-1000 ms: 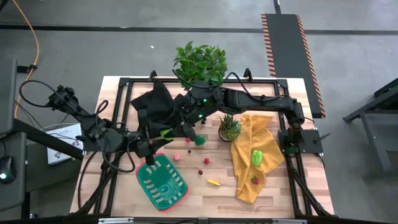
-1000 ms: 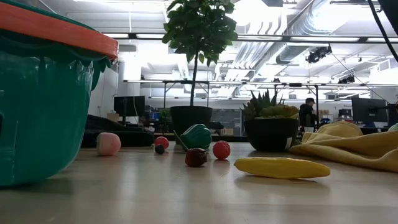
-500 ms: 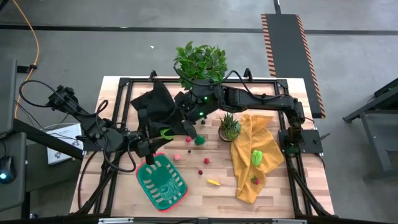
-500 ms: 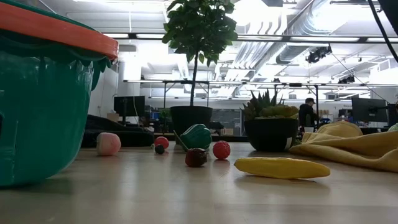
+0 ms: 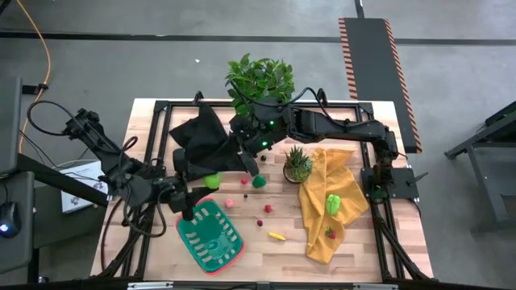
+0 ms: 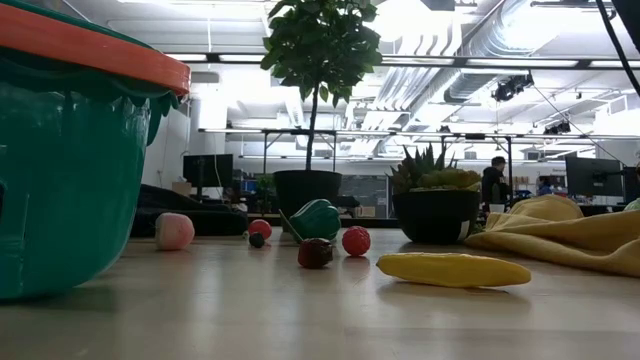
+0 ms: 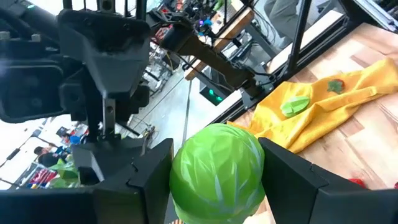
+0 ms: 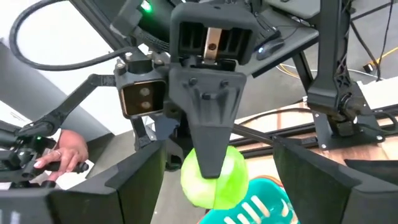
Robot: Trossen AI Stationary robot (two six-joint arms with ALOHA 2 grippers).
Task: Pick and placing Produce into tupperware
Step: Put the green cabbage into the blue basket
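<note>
You have these items on the wooden table (image 5: pixel 153 121):

- Large leafy potted plant (image 5: pixel 260 79), at the far edge near the middle; in the low view its dark pot (image 6: pixel 307 190) stands upright behind the small items.
- Small spiky potted plant (image 5: pixel 297 163), upright, just beside the yellow cloth's left edge.
- Yellow cloth (image 5: pixel 322 221), rumpled, spread from the spiky plant toward the table's near right side.
- Black cloth (image 5: pixel 201 133), crumpled, on the far left part of the table.
- Black metal frame (image 5: pixel 161 105) running round the table's edges.

Beyond the table you see:

- Orange cable (image 5: pixel 44 48) on the grey floor at the left.
- Striped black ramp (image 5: pixel 379 60) on the floor at the far right.
- A person (image 6: pixel 492 183) in the room behind.
- A person's hand (image 8: pixel 65 152) in the right wrist view.
</note>
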